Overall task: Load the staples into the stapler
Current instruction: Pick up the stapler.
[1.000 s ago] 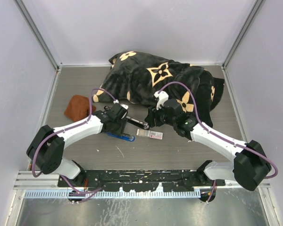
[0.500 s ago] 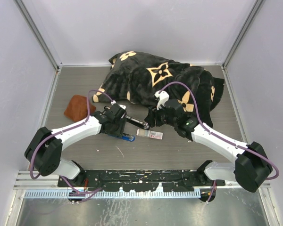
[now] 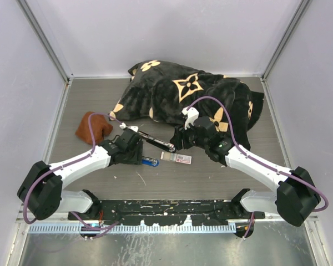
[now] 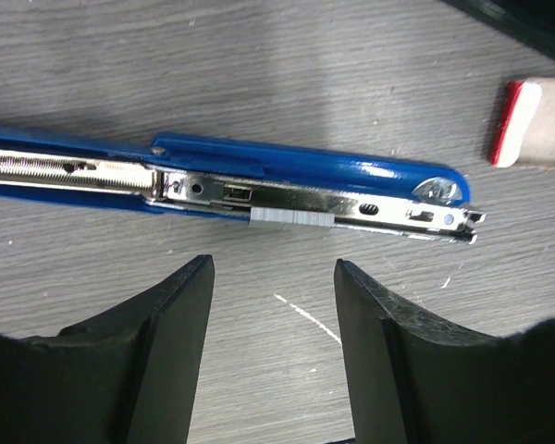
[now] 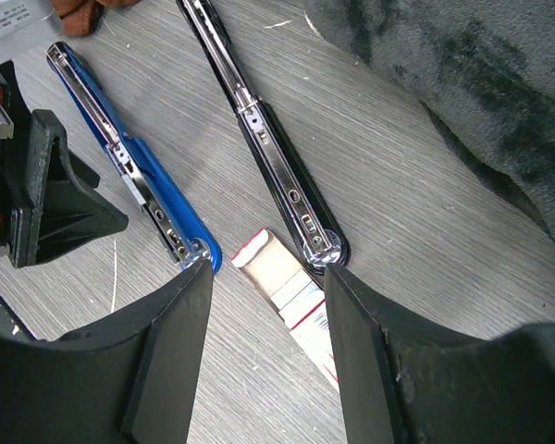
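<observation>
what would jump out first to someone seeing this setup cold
The big black blanket with tan flower prints, heaped at the back of the table, catches the eye first. In front of it, between the two arms, two staplers lie opened up: a blue stapler and a black stapler, with the small white staple box by their tips. A rust-brown cloth lies off to the left.

Crumpled black blanket (image 3: 177,88) with tan flower pattern at back of grey wood-grain table (image 3: 211,177); near its left corner, small rust-brown cloth (image 3: 86,128)
</observation>
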